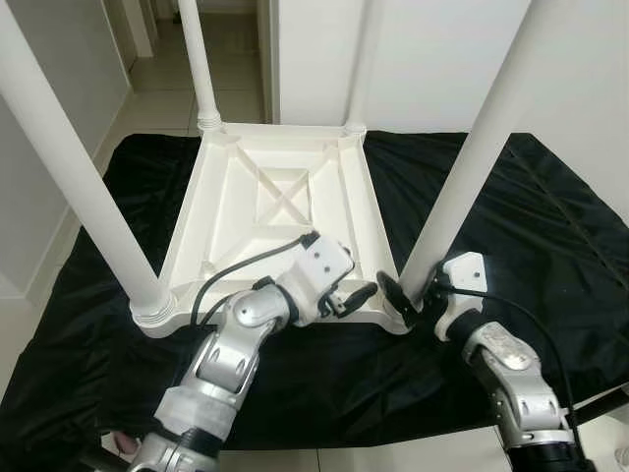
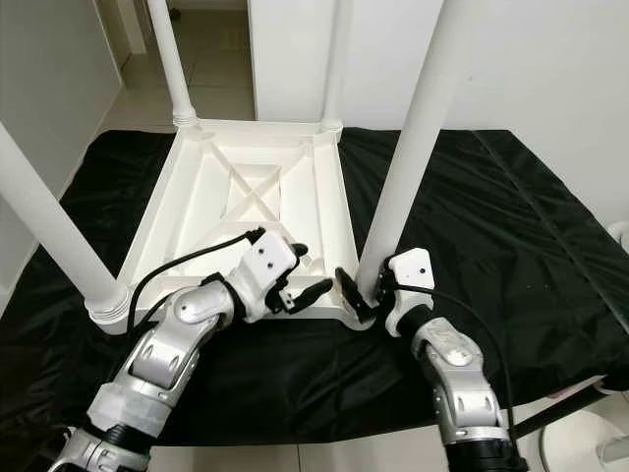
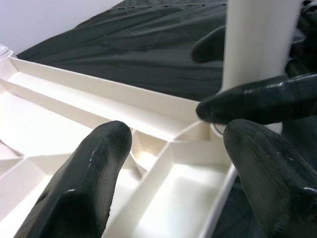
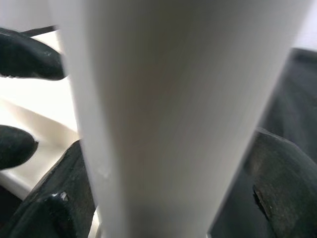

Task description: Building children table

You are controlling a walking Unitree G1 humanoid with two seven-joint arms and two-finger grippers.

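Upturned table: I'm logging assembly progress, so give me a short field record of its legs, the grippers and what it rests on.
tabletop: white tabletop, upside down, ribbed underside up
surface: black sheet on a work table
legs standing: four, one at each corner
near right leg: near right leg in its corner socket
right gripper: right gripper at that leg's base, jaws around it
left gripper: left gripper open, over the tabletop's near edge beside that corner
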